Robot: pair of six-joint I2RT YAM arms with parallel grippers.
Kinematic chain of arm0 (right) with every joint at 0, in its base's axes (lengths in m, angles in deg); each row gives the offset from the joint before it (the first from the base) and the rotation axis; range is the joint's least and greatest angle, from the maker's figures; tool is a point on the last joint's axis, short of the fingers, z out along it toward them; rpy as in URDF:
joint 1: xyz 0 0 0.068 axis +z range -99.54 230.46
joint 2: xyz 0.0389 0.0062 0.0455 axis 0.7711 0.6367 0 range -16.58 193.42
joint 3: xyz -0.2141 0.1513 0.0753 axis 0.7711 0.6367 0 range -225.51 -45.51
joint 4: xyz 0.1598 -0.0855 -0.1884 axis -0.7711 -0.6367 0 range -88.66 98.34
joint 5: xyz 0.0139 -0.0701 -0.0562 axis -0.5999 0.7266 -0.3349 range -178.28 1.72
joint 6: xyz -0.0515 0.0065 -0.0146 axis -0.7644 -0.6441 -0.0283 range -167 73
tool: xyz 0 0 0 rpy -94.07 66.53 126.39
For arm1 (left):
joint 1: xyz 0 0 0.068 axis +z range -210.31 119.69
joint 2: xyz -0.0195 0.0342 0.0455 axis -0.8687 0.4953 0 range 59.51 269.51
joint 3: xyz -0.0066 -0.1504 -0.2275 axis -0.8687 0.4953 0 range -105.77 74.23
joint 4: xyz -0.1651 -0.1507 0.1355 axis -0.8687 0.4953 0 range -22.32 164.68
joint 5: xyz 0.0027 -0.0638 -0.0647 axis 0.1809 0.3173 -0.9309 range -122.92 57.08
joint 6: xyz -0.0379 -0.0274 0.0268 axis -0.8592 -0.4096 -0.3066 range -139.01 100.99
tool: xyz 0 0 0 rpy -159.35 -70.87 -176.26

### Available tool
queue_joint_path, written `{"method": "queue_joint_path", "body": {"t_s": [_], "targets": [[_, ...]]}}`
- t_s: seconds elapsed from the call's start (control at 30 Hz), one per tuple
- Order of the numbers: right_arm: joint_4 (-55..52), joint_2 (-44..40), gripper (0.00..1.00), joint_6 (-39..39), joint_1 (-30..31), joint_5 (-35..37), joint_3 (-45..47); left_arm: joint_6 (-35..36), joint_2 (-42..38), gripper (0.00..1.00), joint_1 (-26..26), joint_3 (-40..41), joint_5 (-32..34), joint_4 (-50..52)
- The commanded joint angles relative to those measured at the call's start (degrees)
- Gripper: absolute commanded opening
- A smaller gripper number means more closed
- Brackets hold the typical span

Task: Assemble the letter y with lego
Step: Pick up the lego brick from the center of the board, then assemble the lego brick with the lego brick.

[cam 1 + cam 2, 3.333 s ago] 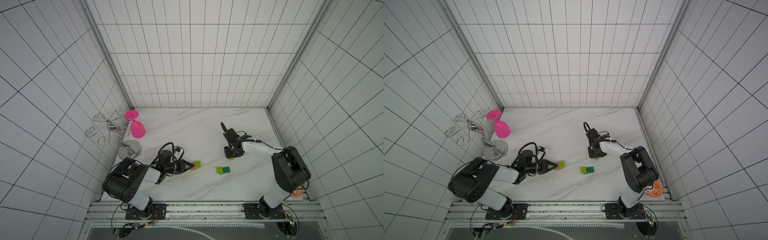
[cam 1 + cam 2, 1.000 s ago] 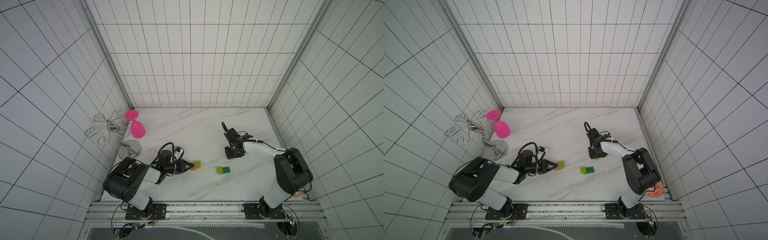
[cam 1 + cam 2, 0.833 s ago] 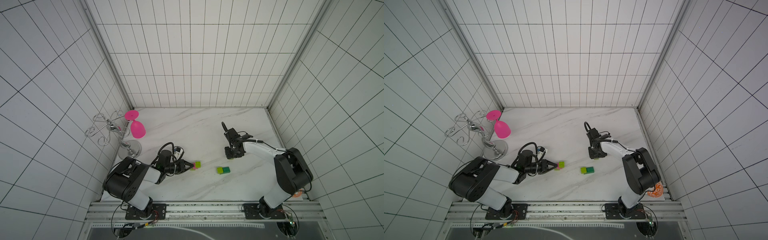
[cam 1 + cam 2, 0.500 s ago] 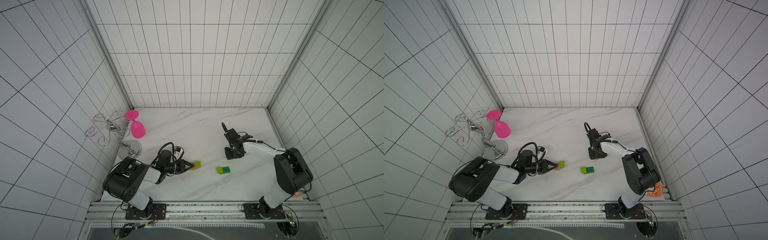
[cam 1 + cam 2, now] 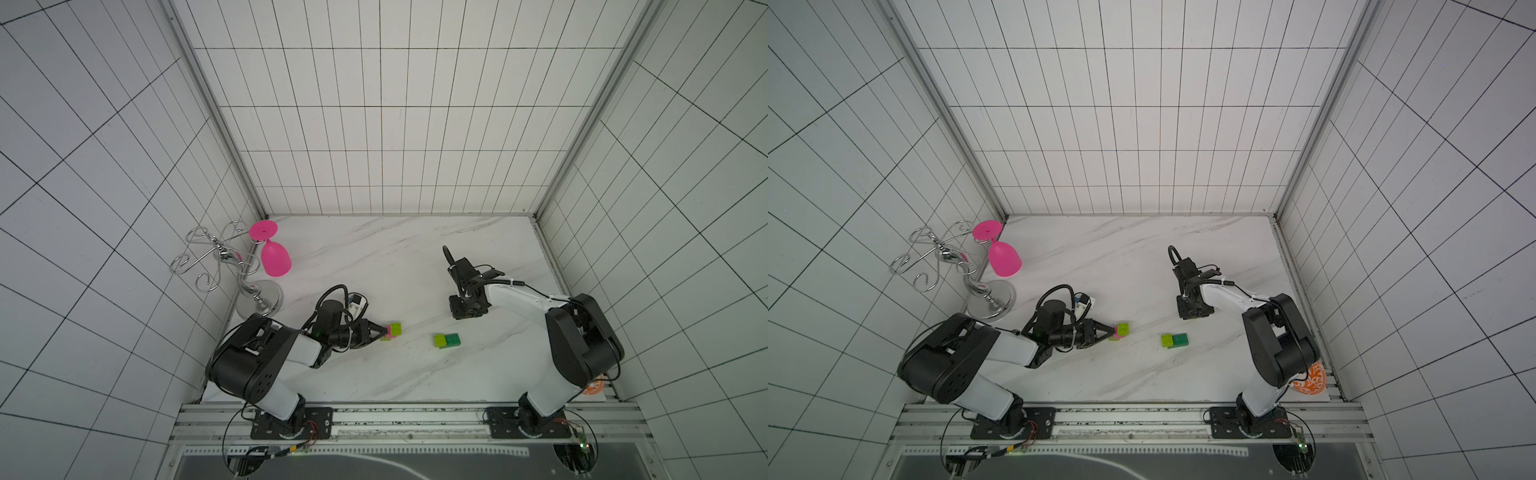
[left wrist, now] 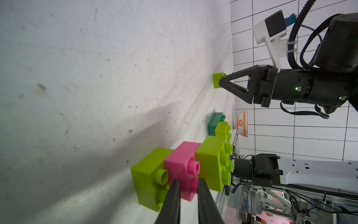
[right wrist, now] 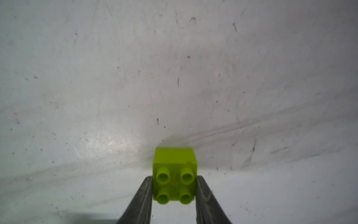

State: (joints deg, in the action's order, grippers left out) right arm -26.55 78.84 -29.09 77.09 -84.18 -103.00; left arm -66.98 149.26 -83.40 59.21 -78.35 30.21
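**Partly built letter y, with hazards.** The three-brick stem [image 5: 391, 331], lime, pink and lime joined in a row, lies on the marble table [image 5: 374, 257] left of centre in the lower half of both top views. The left gripper [image 6: 52, 184] has its fingers clamped on the pink brick [image 6: 183, 168] in the middle of that row.

To the right of the stem and apart from it lies the dark green brick [image 5: 453, 339]. A fitted lime brick [image 5: 439, 340] appears seated on its left end, and nothing holds this pair.

Further up and to the right, the right gripper [image 5: 466, 311] points down at the table. In the wrist view its fingers [image 7: 143, 197] press against two opposite sides of the loose lime brick [image 7: 175, 161], which seems to rest on the table with its studs facing the camera.

Hazards, as judged:
- The grip covers only part of the loose brick's sides, so the brick may pivot or slip when lifted.
- The unheld crossbar may slide on the smooth marble when a brick is pressed onto it.
- A finger may strike the fitted lime brick beside the free studs.
- The stem is held by one brick only, so it may twist or part at a joint under load.
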Motion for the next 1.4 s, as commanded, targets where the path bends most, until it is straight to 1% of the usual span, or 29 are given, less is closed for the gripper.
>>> {"method": "queue_joint_path", "body": {"t_s": [0.0,0.17,0.3,0.47,0.57,0.7,0.83,0.93,1.07,1.2,1.37], "targets": [[-0.87,0.48,0.33,0.11,-0.13,0.72,2.61,0.63,2.26,0.17,0.33,1.58,6.5,8.54],[-0.92,-2.93,0.32,0.52,-0.09,1.26,2.67,0.6,2.07,0.17,0.33,1.65,6.53,8.53],[-2.92,-6.73,0.3,1.02,0.08,1.26,0.89,0.61,1.91,0.17,0.33,1.74,6.51,8.56],[-6.6,-10.86,0.29,4.25,2.96,0.38,0.48,0.64,1.7,0.17,0.33,1.89,6.54,8.56],[-8.29,-12.88,0.29,8.28,6.03,0.72,2.89,0.51,1.63,0.17,0.33,2.03,6.52,8.29],[-6.74,-16.21,0.3,12.33,9.9,-0.68,8.71,0.39,1.36,0.17,0.33,2.18,6.44,8.11],[-5.42,-19.26,0.3,12.59,11.39,-0.93,13.97,0.57,1.29,0.17,0.33,2.28,6.3,8.11],[-5.45,-21.57,0.3,12.32,11.47,-1.11,14.34,0.49,1.44,0.17,0.35,2.37,6.25,8.03],[-7.28,-21.56,0.31,11.92,11.43,-0.23,13.54,0.38,1.43,0.17,0.33,2.37,6.25,7.87],[-6.77,-20.33,0.31,11.51,11.47,-1.09,13.82,0.34,1.65,0.17,0.33,2.29,6.31,7.81],[-6.69,-19.47,0.3,11.48,11.59,-0.43,13.59,0.4,1.64,0.17,0.33,2.31,6.24,7.81]]}}
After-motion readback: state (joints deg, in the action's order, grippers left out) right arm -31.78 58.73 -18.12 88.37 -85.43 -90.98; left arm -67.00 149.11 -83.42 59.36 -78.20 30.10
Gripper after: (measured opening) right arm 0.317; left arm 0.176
